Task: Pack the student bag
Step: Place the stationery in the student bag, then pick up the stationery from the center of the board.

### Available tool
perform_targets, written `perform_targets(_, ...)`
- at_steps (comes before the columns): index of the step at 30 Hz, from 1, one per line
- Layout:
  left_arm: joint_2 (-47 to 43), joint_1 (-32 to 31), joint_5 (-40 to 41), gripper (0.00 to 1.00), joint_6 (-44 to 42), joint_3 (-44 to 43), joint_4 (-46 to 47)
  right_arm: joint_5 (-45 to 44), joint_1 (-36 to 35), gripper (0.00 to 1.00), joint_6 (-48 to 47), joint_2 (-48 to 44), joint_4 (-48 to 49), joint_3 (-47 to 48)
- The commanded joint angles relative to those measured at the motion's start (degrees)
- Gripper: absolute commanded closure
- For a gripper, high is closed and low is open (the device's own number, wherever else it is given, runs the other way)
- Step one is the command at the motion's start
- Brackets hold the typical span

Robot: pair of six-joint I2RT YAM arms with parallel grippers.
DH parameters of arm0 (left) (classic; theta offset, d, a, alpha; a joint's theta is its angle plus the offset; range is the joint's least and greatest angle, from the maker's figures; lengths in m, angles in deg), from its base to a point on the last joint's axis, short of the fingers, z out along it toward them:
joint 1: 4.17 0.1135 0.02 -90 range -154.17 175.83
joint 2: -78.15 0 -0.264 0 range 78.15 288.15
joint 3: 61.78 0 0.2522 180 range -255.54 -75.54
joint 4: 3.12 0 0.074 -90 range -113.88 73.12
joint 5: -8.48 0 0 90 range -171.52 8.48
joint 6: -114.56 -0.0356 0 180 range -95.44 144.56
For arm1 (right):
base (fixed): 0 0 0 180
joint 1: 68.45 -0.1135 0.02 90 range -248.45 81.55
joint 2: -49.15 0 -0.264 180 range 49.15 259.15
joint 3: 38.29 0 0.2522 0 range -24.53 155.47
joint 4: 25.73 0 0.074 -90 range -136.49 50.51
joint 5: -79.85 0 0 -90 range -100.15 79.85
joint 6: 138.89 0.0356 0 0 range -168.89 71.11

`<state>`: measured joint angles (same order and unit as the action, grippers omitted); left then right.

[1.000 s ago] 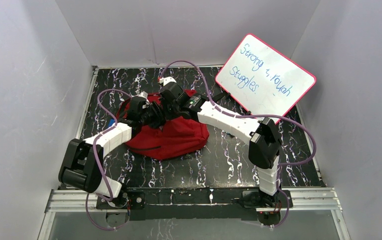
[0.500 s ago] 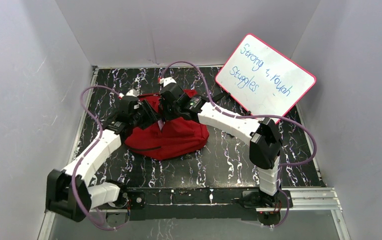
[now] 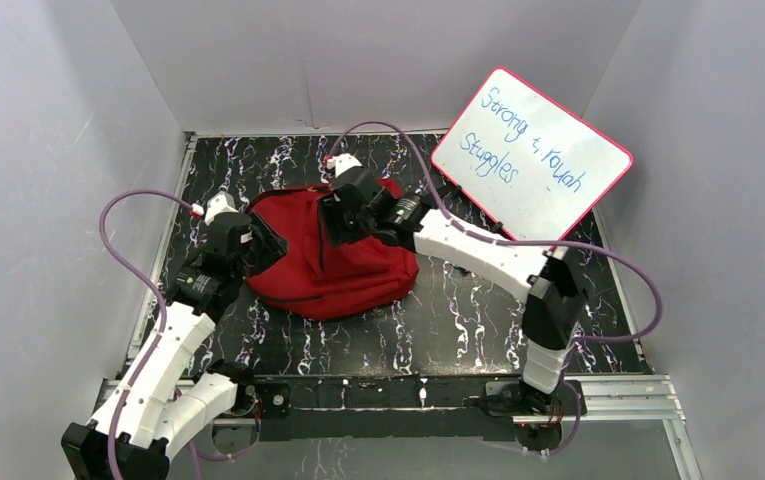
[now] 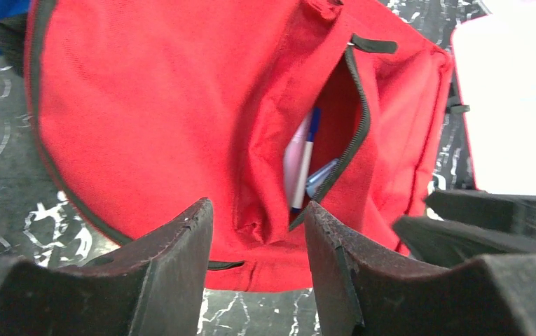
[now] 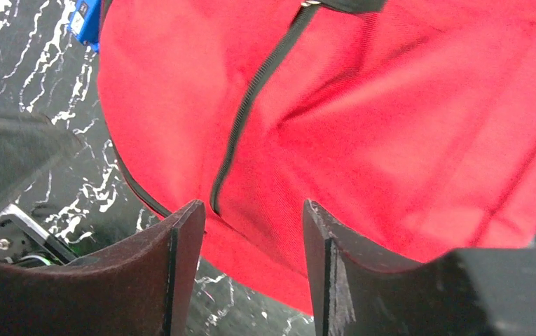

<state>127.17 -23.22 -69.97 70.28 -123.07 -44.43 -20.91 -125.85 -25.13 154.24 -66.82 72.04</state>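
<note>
**Soft red fabric student bag (image 3: 343, 265) lying slumped at the left centre of the black marbled table (image 3: 458, 320), with both grippers over it and empty.**

The left gripper (image 4: 258, 210), jaws parted with nothing between them, hangs over the gaping front pocket (image 4: 331, 133), in which a blue-and-white pen (image 4: 305, 157) shows. The right gripper (image 5: 251, 210), likewise parted and empty, hangs over a dark zipper track (image 5: 247, 112) on the bag's cloth. The step in hand is judged to be filling this pocket. The right gripper should next go to the small items on the table to the right of the bag and pick one up.
</note>
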Motion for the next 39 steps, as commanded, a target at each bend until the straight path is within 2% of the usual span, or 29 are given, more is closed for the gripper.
perform_targets(1, -0.7, -0.1, 6.1, 0.51, -3.0, -3.3, -3.5, -6.2, 0.7, 0.36, -2.0, -10.2, -1.0, -5.0)
perform_targets(6, 1.2, -0.1, 5.6, 0.51, -3.3, -3.8, -3.5, -6.1, 8.6, 0.35, -0.8, -17.2, -4.3, -13.8)
perform_targets(11, 2.0, -0.1, 4.0, 0.51, -3.0, -3.2, -2.3, 1.7, 19.5, 0.36, -3.2, -21.8, -4.8, -21.7)
perform_targets(15, 2.4, -0.1, 3.5, 0.51, -3.0, -2.8, -2.0, 7.8, 24.0, 0.38, -7.0, -20.9, -6.5, -23.8)
perform_targets(22, 3.1, -0.1, 2.0, 0.51, -2.9, -2.2, -1.4, 10.4, 25.9, 0.43, -9.2, -14.8, -7.9, -25.1)
perform_targets(26, 3.3, -0.1, 1.5, 0.51, -3.3, -2.6, -1.3, 8.1, 26.3, 0.48, -8.9, -11.4, -7.8, -26.0)
perform_targets(30, 3.2, -0.1, 1.6, 0.50, -3.6, -2.5, -1.4, 5.9, 26.8, 0.49, -8.9, -9.8, -6.4, -27.1)
perform_targets(39, 3.6, -0.1, 0.8, 0.51, -3.1, -1.9, -1.2, 7.6, 28.3, 0.50, -11.1, -4.7, -4.6, -26.9)
